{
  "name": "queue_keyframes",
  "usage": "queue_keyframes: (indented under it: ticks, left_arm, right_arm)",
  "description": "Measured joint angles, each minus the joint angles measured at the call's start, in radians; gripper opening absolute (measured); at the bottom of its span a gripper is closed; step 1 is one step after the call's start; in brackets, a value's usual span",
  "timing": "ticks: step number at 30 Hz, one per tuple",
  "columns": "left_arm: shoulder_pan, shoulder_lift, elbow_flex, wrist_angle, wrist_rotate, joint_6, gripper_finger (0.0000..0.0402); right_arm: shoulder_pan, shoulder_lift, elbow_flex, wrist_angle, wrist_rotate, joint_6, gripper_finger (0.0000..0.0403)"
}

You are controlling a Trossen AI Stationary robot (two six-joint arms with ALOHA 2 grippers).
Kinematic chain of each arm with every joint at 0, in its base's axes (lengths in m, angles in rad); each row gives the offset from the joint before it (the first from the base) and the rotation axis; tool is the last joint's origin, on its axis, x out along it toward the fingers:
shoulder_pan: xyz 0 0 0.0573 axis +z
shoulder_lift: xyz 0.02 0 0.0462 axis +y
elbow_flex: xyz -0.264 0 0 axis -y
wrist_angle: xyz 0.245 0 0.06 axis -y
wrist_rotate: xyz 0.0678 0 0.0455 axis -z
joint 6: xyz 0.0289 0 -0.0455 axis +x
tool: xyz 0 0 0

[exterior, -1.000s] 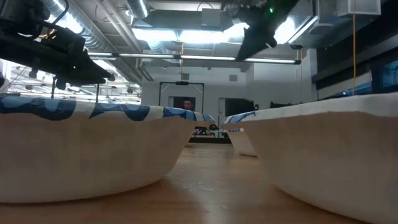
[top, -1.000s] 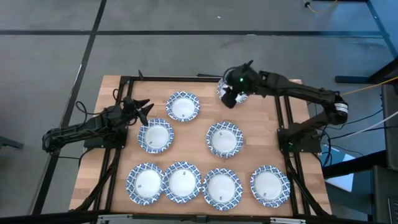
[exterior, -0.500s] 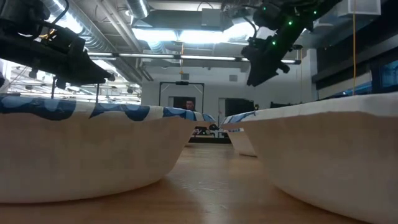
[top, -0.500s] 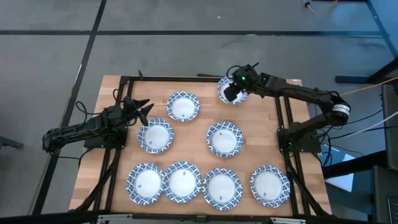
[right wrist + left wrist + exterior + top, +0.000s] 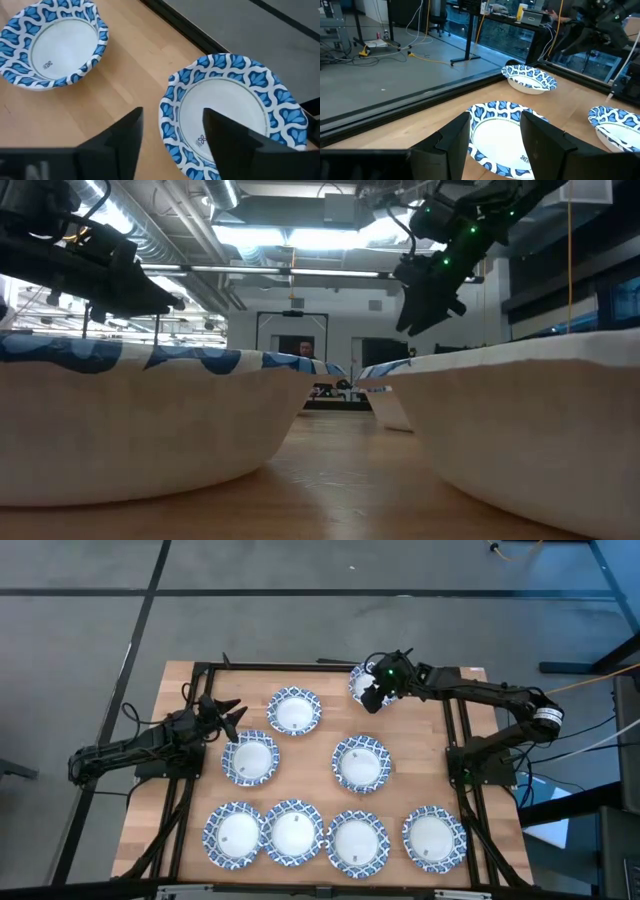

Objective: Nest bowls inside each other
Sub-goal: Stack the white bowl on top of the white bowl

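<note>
Eight blue-and-white patterned bowls sit apart on the wooden table. My right gripper (image 5: 374,696) is open and hovers over the far bowl (image 5: 360,681) near the table's far edge. In the right wrist view my right gripper (image 5: 172,116) straddles that bowl's rim (image 5: 167,107), one finger over the white inside (image 5: 227,112) and one over bare wood, without touching. My left gripper (image 5: 230,716) is open and waits at the table's left side. In its wrist view my left gripper (image 5: 495,124) frames another bowl (image 5: 502,132).
Other bowls sit at mid-left (image 5: 250,758) and centre (image 5: 361,763). A row of several lies along the near edge, running from one bowl (image 5: 236,834) to another (image 5: 434,838). Black frame rails run along the table's sides (image 5: 462,730). Bare wood lies between the bowls.
My right gripper has come down toward the far bowl and shifted slightly toward the near edge, opening wider. The bowls and my left arm have kept still.
</note>
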Motion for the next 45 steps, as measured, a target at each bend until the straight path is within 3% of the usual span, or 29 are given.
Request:
queue_keyframes:
  ticks: [5, 14, 31, 36, 45]
  left_arm:
    - [0.000, 0.000, 0.000, 0.000, 0.000, 0.000, 0.0169]
    - [0.000, 0.000, 0.000, 0.000, -0.001, 0.000, 0.0169]
    - [0.000, 0.000, 0.000, 0.000, -0.001, 0.002, 0.0169]
    - [0.000, 0.000, 0.000, 0.000, -0.001, 0.002, 0.0169]
    - [0.000, 0.000, 0.000, 0.000, -0.001, 0.001, 0.0169]
  right_arm:
    - [0.015, 0.003, 0.000, 0.010, 0.000, -0.011, 0.0246]
    - [0.083, 0.057, 0.000, -0.073, -0.015, -0.283, 0.0251]
    - [0.082, 0.262, 0.000, -0.102, 0.089, -0.361, 0.0249]
    - [0.068, 0.276, 0.001, -0.061, 0.155, -0.380, 0.0222]
    - [0.028, 0.282, 0.000, -0.062, 0.083, -0.368, 0.0138]
